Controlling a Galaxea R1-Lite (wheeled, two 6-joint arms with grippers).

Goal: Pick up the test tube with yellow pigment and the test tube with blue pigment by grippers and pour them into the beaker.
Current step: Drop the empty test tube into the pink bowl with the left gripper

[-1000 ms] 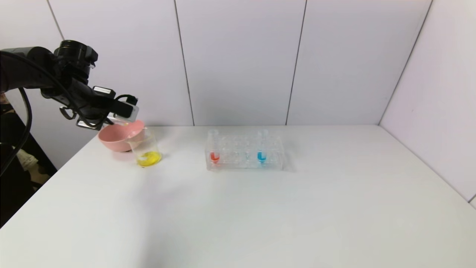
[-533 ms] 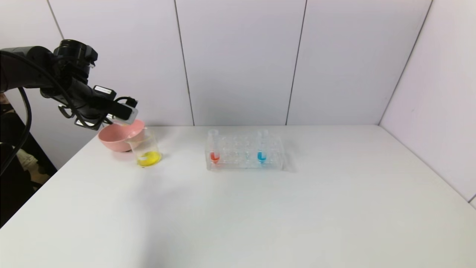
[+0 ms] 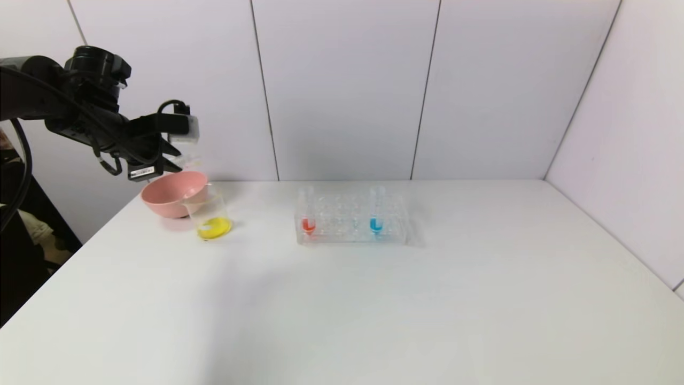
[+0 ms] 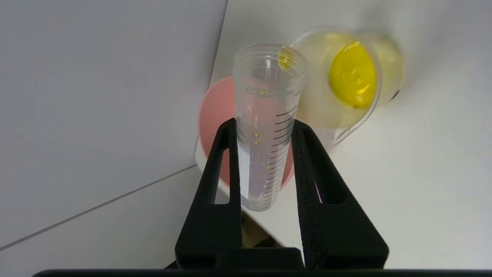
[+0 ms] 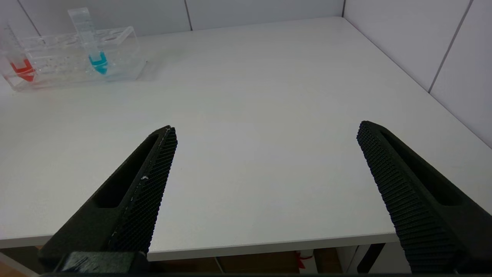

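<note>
Left tool (image 4: 264, 127) clamped on the yellow tube (image 4: 267, 123) — drained, only droplets clinging inside, held above the pink bowl (image 3: 173, 193) at the counter's (image 3: 342, 299) far left. Just beside the bowl, the beaker (image 3: 209, 216) holds a yellow pool. Over in the rack (image 3: 351, 219) the blue tube (image 3: 377, 209) stands upright, a red tube (image 3: 306, 211) at the other end. Right tool (image 5: 265, 165) hangs spread wide over the counter's near edge — nothing in it.

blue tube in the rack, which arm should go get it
Probably right. The right gripper is open and empty, facing the test tube with blue pigment upright in the rack. The left gripper is shut on the drained yellow tube by the beaker.
</note>
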